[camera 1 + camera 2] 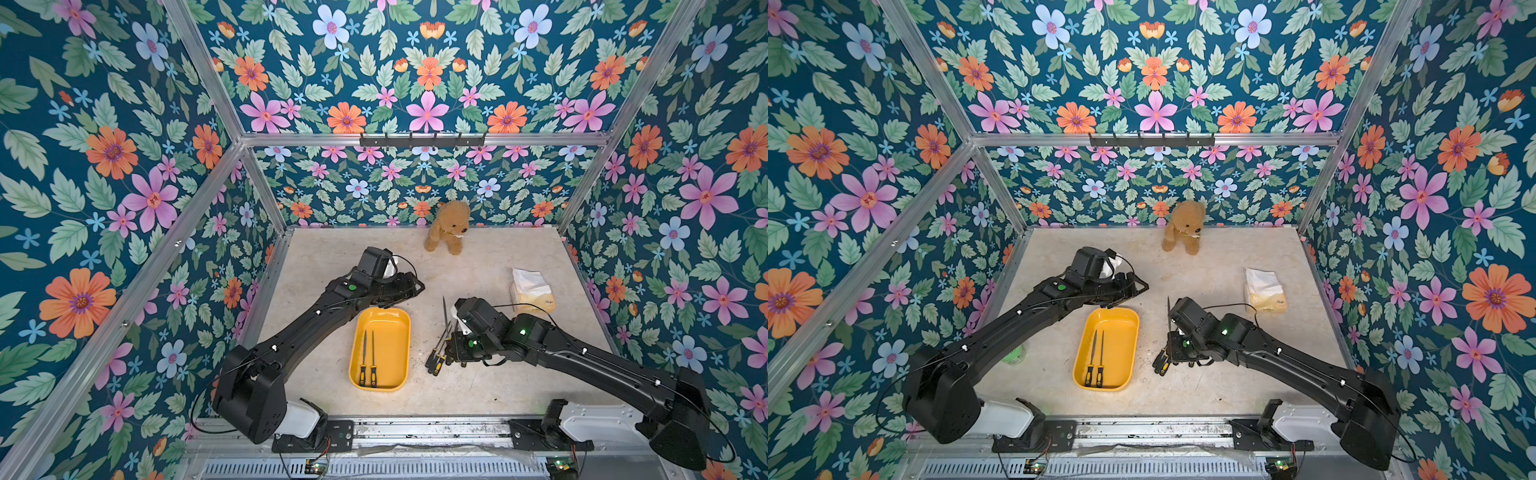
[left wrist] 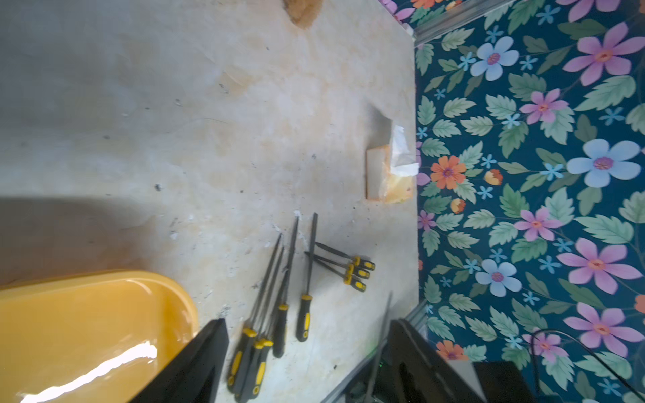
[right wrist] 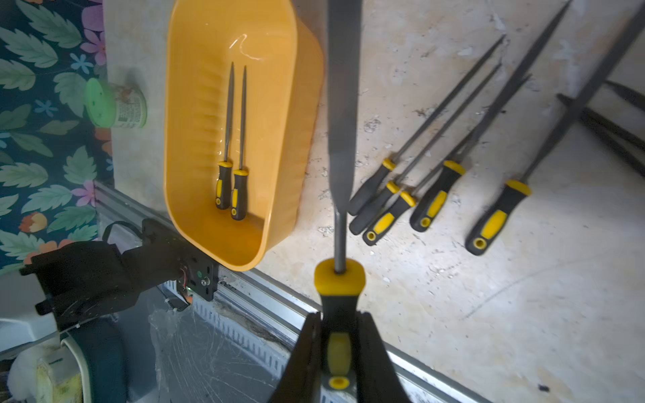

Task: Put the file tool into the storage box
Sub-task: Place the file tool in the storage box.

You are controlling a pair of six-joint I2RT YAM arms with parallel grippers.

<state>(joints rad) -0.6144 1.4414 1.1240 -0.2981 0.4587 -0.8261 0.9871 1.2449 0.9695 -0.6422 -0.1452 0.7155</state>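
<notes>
The storage box [image 1: 390, 328] is a yellow tray in the middle of the table, seen in both top views, with two file tools [image 1: 368, 361] lying in it side by side. My right gripper [image 3: 340, 317] is shut on the black-and-yellow handle of another file tool [image 3: 343, 104], whose grey blade points away from the jaws, just right of the box. In a top view that blade [image 1: 445, 311] sticks out above the right gripper [image 1: 454, 347]. Several loose file tools [image 3: 436, 157] lie on the table below it. My left gripper [image 2: 307, 370] is open and empty at the box's far end [image 2: 87, 314].
A brown teddy bear [image 1: 449, 226] sits against the back wall. A white-and-yellow tissue pack [image 1: 532, 291] lies at the right. A green-lidded jar [image 3: 115, 103] stands left of the box by the wall. Three small files [image 2: 352, 268] lie beyond the loose bunch.
</notes>
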